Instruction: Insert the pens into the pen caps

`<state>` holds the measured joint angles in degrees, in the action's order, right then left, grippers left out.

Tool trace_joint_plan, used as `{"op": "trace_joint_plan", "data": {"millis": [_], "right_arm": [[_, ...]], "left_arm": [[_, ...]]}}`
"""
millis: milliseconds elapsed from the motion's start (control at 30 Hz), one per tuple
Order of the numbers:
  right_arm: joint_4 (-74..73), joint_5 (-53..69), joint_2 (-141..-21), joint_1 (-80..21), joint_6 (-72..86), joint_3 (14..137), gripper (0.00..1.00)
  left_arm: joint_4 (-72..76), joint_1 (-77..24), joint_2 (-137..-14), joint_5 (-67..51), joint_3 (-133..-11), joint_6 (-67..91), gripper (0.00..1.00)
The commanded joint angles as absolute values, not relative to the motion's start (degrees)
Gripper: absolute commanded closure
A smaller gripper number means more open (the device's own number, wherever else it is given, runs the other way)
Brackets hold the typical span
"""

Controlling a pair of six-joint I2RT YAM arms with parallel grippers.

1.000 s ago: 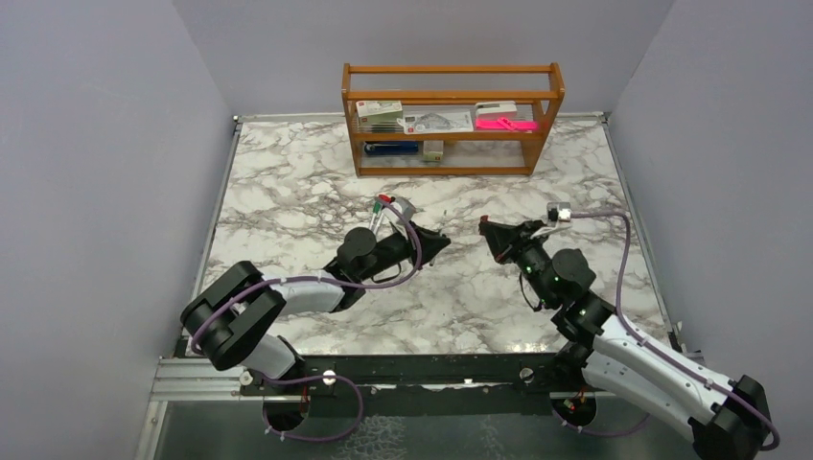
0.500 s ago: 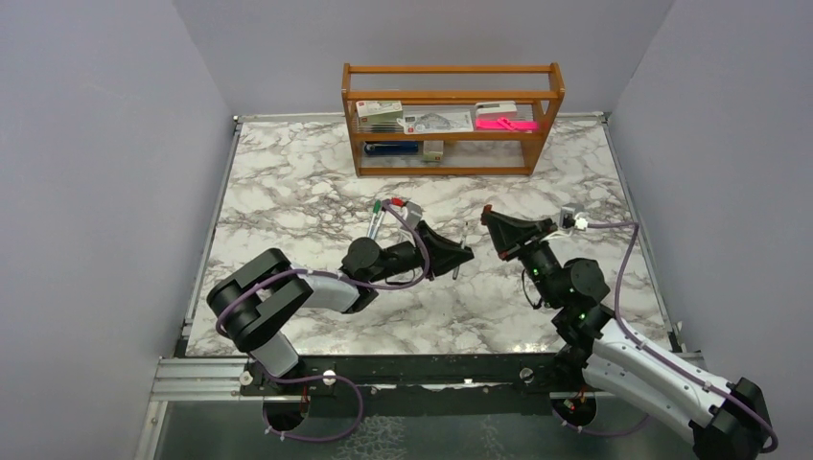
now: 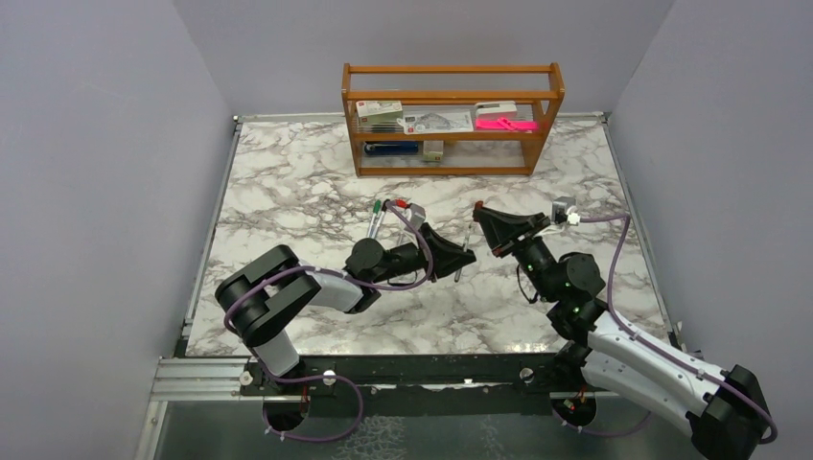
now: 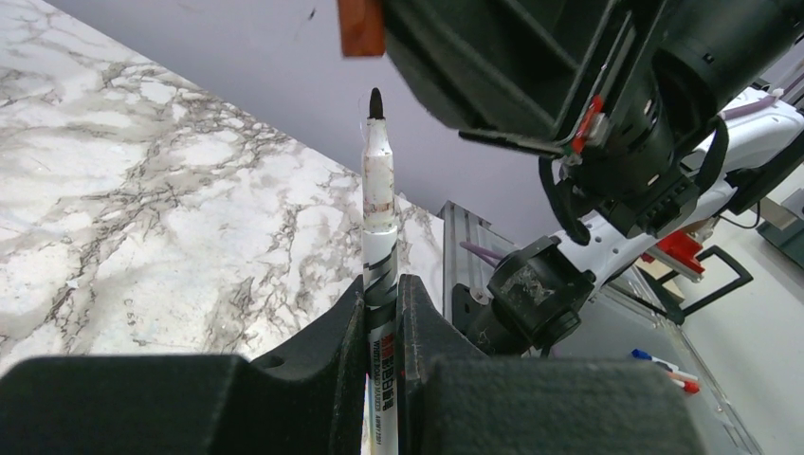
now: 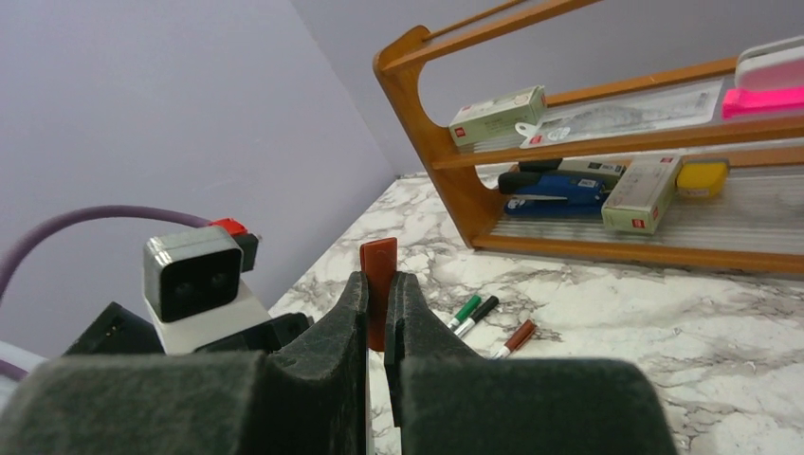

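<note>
Left arm (image 3: 312,287) & right arm (image 3: 652,369): white-grey shells, black round joints. Purple cables (image 5: 104,213) loop along both. Black wedge-shaped left gripper (image 4: 384,305), right gripper (image 5: 378,296). Grey-white cam box (image 5: 194,275) w/ red plug.

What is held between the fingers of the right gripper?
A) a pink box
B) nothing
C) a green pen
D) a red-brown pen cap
D: in the right wrist view the right gripper is shut on the red-brown pen cap, which sticks up between its fingers.

pens (image 5: 477,317) on the table (image 5: 664,322), in front of the shelf (image 5: 446,161)
</note>
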<state>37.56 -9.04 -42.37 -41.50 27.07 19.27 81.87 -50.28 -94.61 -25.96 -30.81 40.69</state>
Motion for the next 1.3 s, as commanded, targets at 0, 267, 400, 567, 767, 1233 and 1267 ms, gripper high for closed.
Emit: {"op": "trace_joint_plan", "data": {"millis": [0, 267, 400, 567, 767, 1233, 1267], "right_arm": [[39.1, -6.8, -42.0, -41.2, 25.6, 22.0, 0.99], [38.9, -5.3, -43.1, -41.2, 26.0, 21.4, 0.99], [39.0, -4.7, -43.0, -41.2, 26.4, 21.1, 0.99], [38.1, -4.4, -42.7, -41.2, 26.4, 21.3, 0.99], [37.6, -4.3, -42.5, -41.2, 27.1, 20.4, 0.99], [35.4, -4.5, -41.4, -41.2, 28.1, 19.1, 0.99], [35.3, -4.5, -41.4, -41.2, 28.2, 18.9, 0.99]], "left_arm": [[85.3, -50.5, -95.6, -27.2, -32.2, 41.4, 1.0], [85.1, -50.5, -95.3, -27.3, -32.5, 41.2, 1.0], [84.1, -50.5, -94.9, -27.3, -32.9, 40.7, 1.0], [84.0, -50.5, -95.0, -26.9, -33.0, 40.7, 1.0], [84.1, -50.5, -94.6, -26.4, -32.6, 40.5, 1.0], [83.7, -50.5, -94.8, -25.2, -33.0, 40.4, 1.0], [83.8, -50.5, -94.7, -25.3, -33.1, 40.5, 1.0]]}}
